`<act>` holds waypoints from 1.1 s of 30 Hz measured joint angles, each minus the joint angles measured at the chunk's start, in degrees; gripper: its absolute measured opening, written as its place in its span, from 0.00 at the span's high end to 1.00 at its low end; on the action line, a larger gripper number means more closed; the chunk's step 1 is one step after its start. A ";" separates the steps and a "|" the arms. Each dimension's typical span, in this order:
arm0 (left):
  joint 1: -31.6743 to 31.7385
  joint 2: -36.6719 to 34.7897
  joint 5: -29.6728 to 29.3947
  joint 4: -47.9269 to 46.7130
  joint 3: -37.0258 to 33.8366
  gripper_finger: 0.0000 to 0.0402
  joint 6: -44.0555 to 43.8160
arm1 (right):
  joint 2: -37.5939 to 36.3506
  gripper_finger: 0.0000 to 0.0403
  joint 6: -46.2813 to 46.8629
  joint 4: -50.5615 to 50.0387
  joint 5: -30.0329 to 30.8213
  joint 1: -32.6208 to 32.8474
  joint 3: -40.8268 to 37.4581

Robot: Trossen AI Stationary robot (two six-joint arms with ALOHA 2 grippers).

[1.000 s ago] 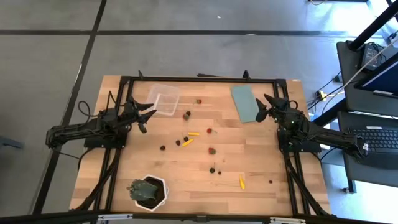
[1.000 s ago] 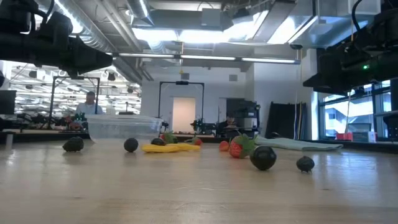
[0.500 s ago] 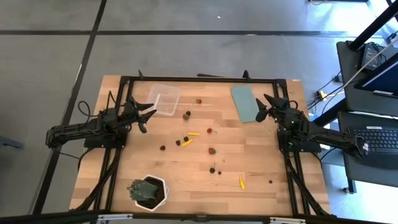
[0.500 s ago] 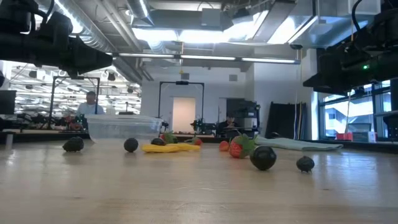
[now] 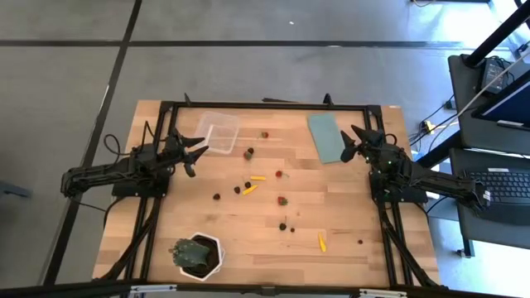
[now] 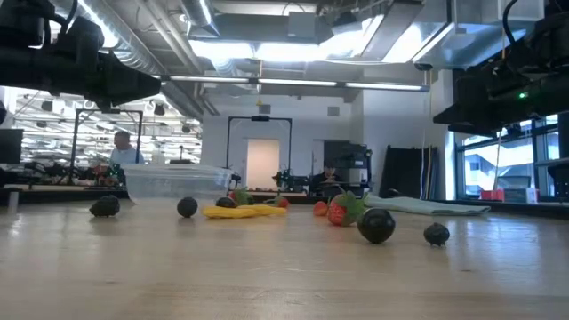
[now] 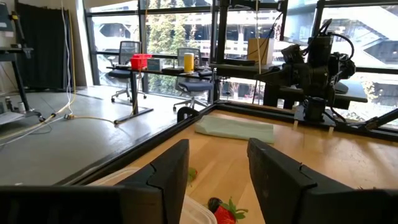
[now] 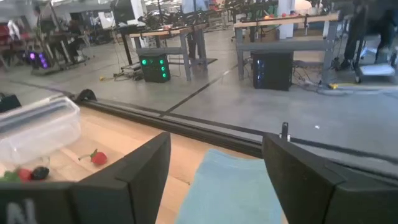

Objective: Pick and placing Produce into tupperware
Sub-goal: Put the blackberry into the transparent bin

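Note:
The clear tupperware (image 5: 218,132) stands on the far left part of the table, also seen as the tub (image 6: 173,180) and the tub (image 8: 37,127). The produce lies scattered on the wood: a red piece (image 5: 265,134), a dark piece (image 5: 249,152), a yellow piece (image 5: 258,177), a strawberry (image 6: 338,211) and several more toward the near right. My left gripper (image 5: 197,149) hovers open just beside the tub's near left corner. My right gripper (image 5: 352,145) hovers open at the right edge of the teal cloth. Neither holds anything.
A green plant in a white pot (image 5: 197,255) stands at the near left edge. The flat teal cloth (image 8: 236,186) lies on the far right part of the table. A black frame borders the far edge and both sides. Bare wood lies near the front edge (image 6: 267,284).

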 joint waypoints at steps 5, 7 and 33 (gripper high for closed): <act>0.00 0.00 -0.01 -0.02 0.00 0.63 -0.01 | 0.00 0.37 1.29 -0.01 0.00 0.00 0.01; 0.00 0.00 0.00 -0.02 -0.01 0.63 -0.01 | 0.00 0.37 1.29 0.00 0.00 0.00 0.01; 0.00 0.00 0.00 0.00 0.00 0.61 0.00 | 0.00 0.25 2.16 0.45 -13.73 0.02 0.00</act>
